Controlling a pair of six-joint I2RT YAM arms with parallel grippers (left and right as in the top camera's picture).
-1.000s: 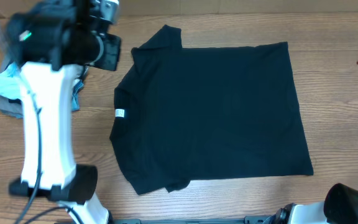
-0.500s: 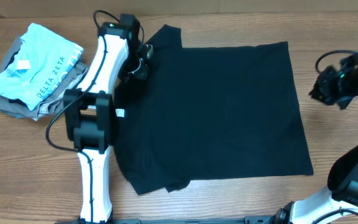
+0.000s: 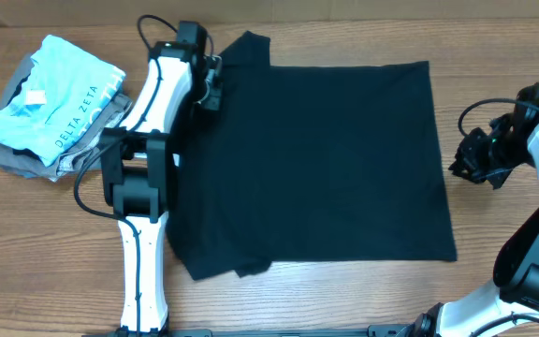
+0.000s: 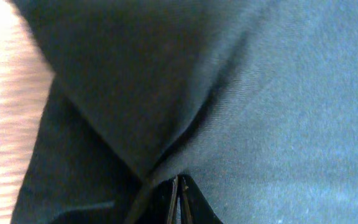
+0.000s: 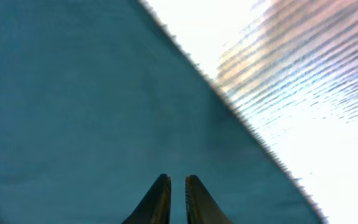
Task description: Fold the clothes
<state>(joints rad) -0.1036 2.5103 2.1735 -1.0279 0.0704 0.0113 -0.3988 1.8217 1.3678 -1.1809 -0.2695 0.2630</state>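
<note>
Touching black T-shirt (image 3: 326,159): left gripper (image 4: 179,182); right gripper (image 5: 178,179) narrow; blue garment (image 3: 59,94) reads "DELTA ZETA".

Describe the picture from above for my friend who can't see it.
A plain black short-sleeved T-shirt lies spread flat on a brown wooden table. The left gripper touches it near one sleeve, and the right gripper sits by its right edge. A pile of light blue and grey clothes lies at the left.
</note>
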